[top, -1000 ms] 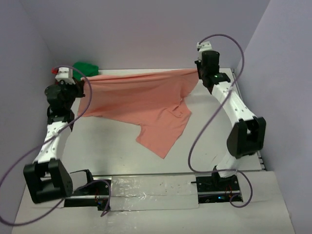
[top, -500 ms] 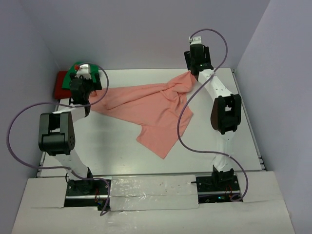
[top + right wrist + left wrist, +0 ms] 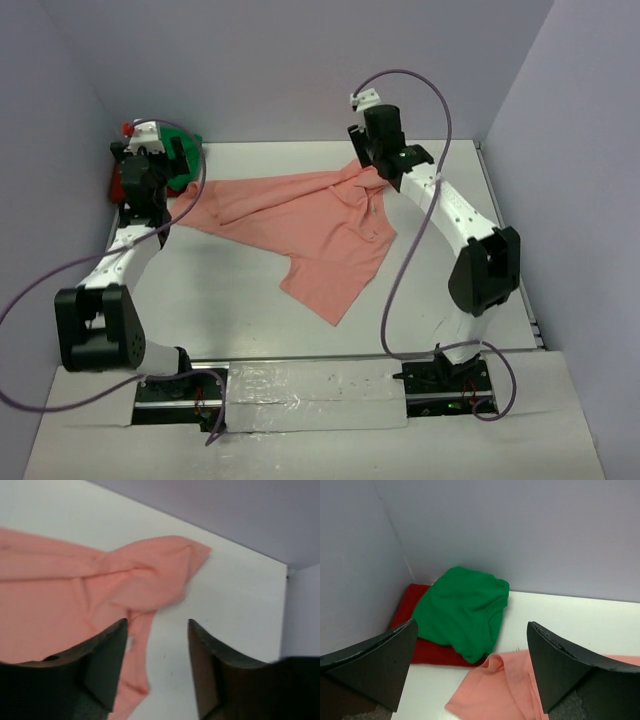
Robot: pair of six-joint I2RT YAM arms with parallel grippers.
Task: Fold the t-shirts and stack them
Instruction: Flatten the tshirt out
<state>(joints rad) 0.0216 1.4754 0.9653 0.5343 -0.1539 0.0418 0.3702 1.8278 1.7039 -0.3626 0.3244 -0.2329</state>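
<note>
The salmon-pink t-shirt (image 3: 300,225) lies loose and rumpled across the middle of the table, one part trailing toward the front. A crumpled green t-shirt (image 3: 461,609) rests on a red t-shirt (image 3: 408,632) in the far left corner. My left gripper (image 3: 471,626) hovers wide open over the pink shirt's left corner (image 3: 502,687), holding nothing and facing the green shirt. Above the pink shirt's far right corner (image 3: 165,562) is my right gripper (image 3: 157,623), its fingers apart with only cloth and table below them.
Purple walls close in the table (image 3: 450,300) at the back and on both sides. The green and red shirts sit tight against the left wall. Both arms' cables loop over the table's sides.
Both grippers have opened and let go of the pink shirt, which fell from being stretched in the air onto the table. The right gripper moved left and its jaws opened about halfway.
</note>
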